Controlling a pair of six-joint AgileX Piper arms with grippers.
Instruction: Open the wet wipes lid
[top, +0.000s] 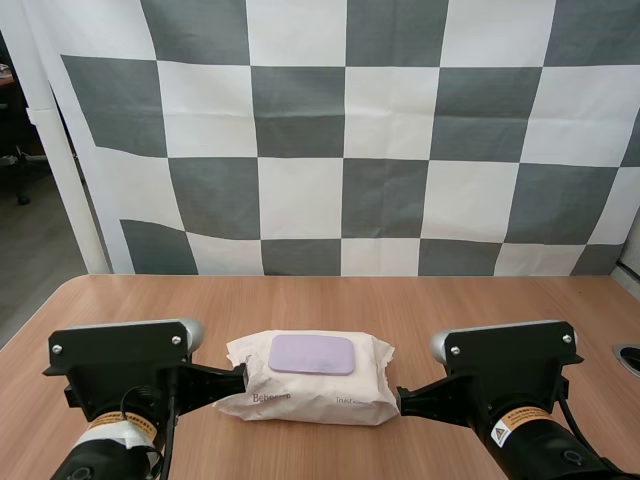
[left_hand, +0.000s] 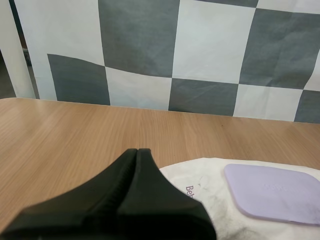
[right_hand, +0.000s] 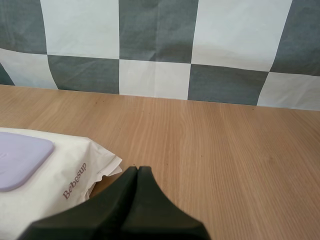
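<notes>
Pack: wet wipes pack (top: 330, 398) lies flat on the wooden table (top: 470, 300), close to the robot's side and between the two grippers, its long sides running left to right.
Wrapper: white and crinkled, with small printed lettering on the face turned toward the arms; both ends are gathered into crimped seams.
Lid: pale lilac lid (top: 312, 354), a rounded rectangle, sits in the middle of the pack's top. It lies flat against the wrapper, closed, apart from both grippers.
Left gripper: left gripper (left_hand: 137, 152) has its two black fingers pressed together into one dark wedge with nothing between them. The tip is at the pack's left end, over the edge of the wrapper and short of the lid. Whether the tip touches the wrapper cannot be told.
Right gripper: right gripper (right_hand: 137, 170) is likewise closed into a single wedge, holding nothing. Its tip is at the pack's right end, just beside the crimped seam, with a sliver of bare table showing between the seam's corner and the fingers.
Arms: both reach in low from the near side, one at each end of the pack, fingers aimed inward toward it.
</notes>
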